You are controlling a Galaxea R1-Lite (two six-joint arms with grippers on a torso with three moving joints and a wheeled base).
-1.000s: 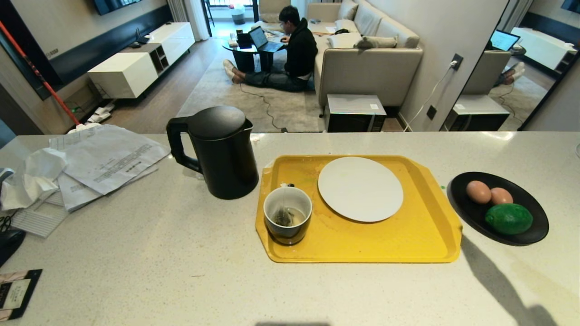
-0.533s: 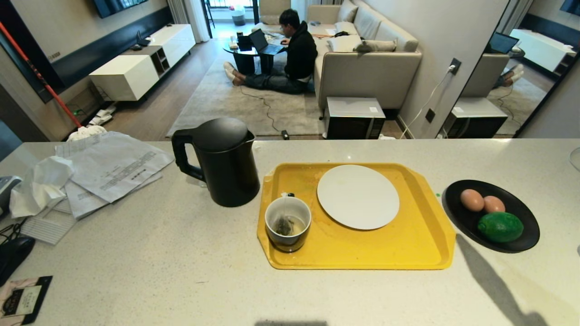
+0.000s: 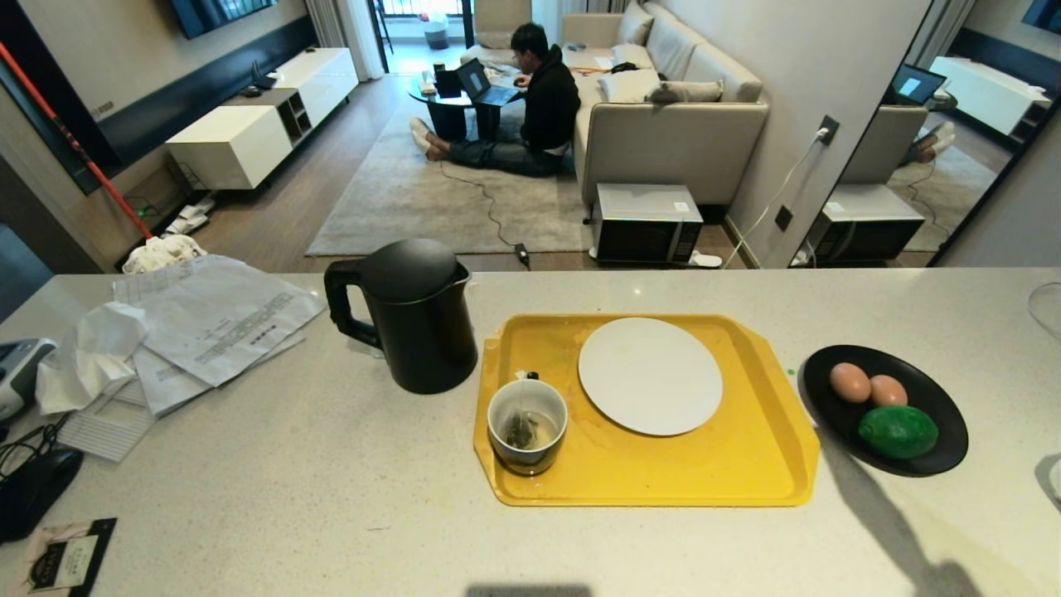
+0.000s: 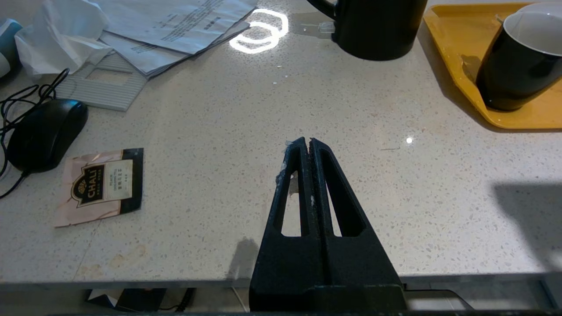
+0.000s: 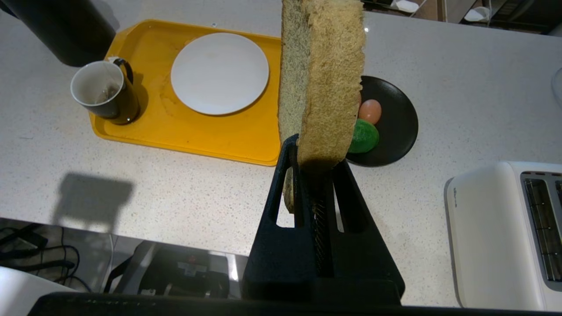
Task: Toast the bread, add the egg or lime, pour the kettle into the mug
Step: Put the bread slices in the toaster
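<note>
The right end effector (image 5: 317, 164) pinches a thick slice of pale green bread with a brown crust (image 5: 322, 79), held upright on edge above the speckled white stone counter (image 3: 273, 481). The left end effector (image 4: 308, 142), fingers pressed together and holding nothing, hangs over the counter's near edge. A tall matte black kettle (image 3: 410, 315) stands just left of a yellow plastic tray (image 3: 663, 473) carrying a dark mug with a white interior (image 3: 527, 425) and a round white plate (image 3: 650, 376). To the right, a black dish (image 3: 937, 406) holds two pinkish-brown eggs (image 3: 850, 382) and a dark green lime (image 3: 898, 431). A white toaster (image 5: 505, 232) sits at the near right.
</note>
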